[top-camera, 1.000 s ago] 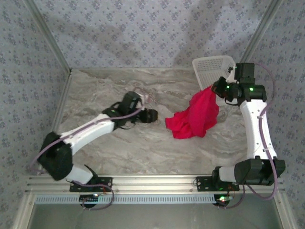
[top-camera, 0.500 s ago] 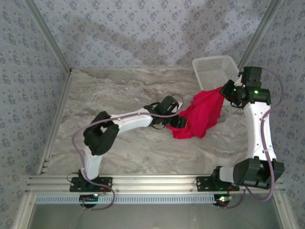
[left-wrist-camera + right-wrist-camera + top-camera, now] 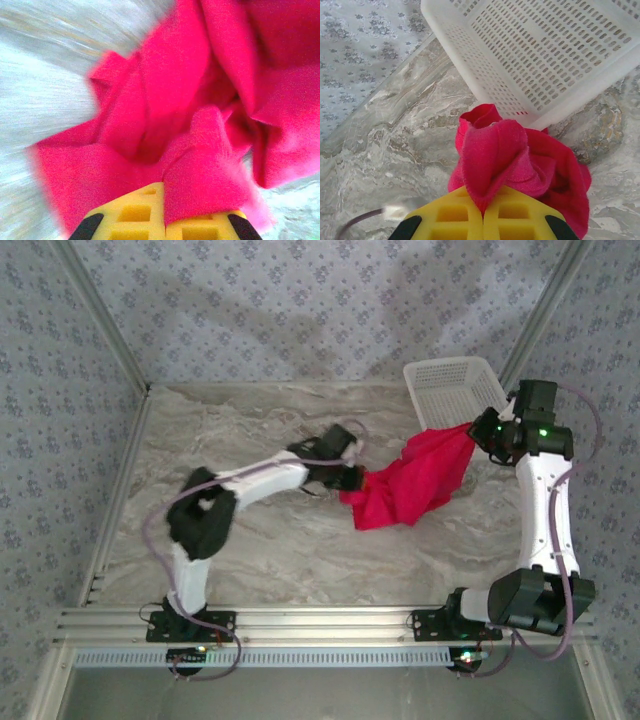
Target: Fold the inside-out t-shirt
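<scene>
Top external view: red t-shirt (image 3: 410, 485) lay bunched on the marble-patterned desk (image 3: 250, 550), just in front of the white mesh basket (image 3: 450, 390) and reaching away from it toward the desk's middle. The upper corner of the cloth was lifted toward the basket's near edge; the rest sagged onto the desk in loose folds. No neck tag could be made out.

Right gripper (image 3: 478, 432) sat just beside the basket's near right corner, pressed together on the raised corner of the t-shirt. Right wrist view confirmed this: the yellow pads (image 3: 450, 215) met with a rolled fold of red cloth pinched between them, the basket's perforated wall directly beyond and tilted across the frame. The cloth touched, or nearly touched, the basket's lower rim; contact could not be settled.

Left gripper (image 3: 352, 480) was at the end of the t-shirt farthest from the basket, arm stretched across the desk toward it. Left wrist view: yellow pads (image 3: 135, 215) were closed, a ridge of red cloth caught in the seam between them, crumpled folds spreading out ahead. The view was blurred at the edges.

Both ends of the garment were pinched, the cloth slack between them.
</scene>
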Tool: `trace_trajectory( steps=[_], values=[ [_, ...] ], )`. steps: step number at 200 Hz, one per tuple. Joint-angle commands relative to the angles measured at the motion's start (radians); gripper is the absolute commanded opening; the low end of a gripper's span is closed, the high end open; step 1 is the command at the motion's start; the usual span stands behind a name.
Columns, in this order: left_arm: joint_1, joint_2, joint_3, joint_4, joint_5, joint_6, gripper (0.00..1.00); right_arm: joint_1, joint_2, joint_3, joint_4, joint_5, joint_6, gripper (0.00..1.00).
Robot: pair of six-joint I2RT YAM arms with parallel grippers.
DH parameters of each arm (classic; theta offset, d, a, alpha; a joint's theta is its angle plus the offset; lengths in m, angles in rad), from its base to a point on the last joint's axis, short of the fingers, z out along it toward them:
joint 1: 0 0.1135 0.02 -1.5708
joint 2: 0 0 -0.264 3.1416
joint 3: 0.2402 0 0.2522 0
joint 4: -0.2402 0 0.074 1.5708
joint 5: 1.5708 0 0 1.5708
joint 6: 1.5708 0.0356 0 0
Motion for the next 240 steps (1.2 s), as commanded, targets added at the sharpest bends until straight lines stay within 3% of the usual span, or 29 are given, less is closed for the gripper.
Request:
trace_trajectory(
  steps=[1, 29, 66, 93, 129, 186, 221, 240],
  values=[
    [0.208, -0.325, -0.104, -0.037, 0.009, 0.019, 0.0, -0.041, -0.036, 0.007, -0.032, 0.018, -0.003, 0.0],
    [0.425, -0.524, -0.266, 0.012, 0.106, -0.003, 0.0, -0.041, -0.041, 0.01, -0.018, 0.004, 0.005, 0.0],
    [0.564, -0.649, -0.312, -0.005, 0.166, -0.006, 0.0, 0.046, -0.045, 0.03, -0.004, -0.043, 0.036, 0.0],
    [0.685, -0.739, -0.252, -0.061, 0.207, -0.014, 0.0, 0.091, -0.074, 0.091, -0.038, -0.099, 0.047, 0.0],
    [0.838, -0.839, -0.048, -0.157, 0.258, -0.02, 0.0, 0.126, -0.179, 0.196, -0.08, -0.205, 0.105, 0.0],
    [0.874, -0.823, 0.219, -0.219, 0.229, 0.02, 0.0, 0.137, -0.279, 0.256, -0.042, -0.277, 0.213, 0.0],
    [0.867, -0.661, 0.16, -0.143, 0.335, -0.009, 0.0, 0.156, -0.21, 0.126, 0.055, -0.227, 0.21, 0.0],
    [0.824, -0.535, 0.047, -0.085, 0.31, 0.009, 0.02, 0.21, -0.132, 0.018, 0.147, -0.143, 0.221, 0.0]
  ],
)
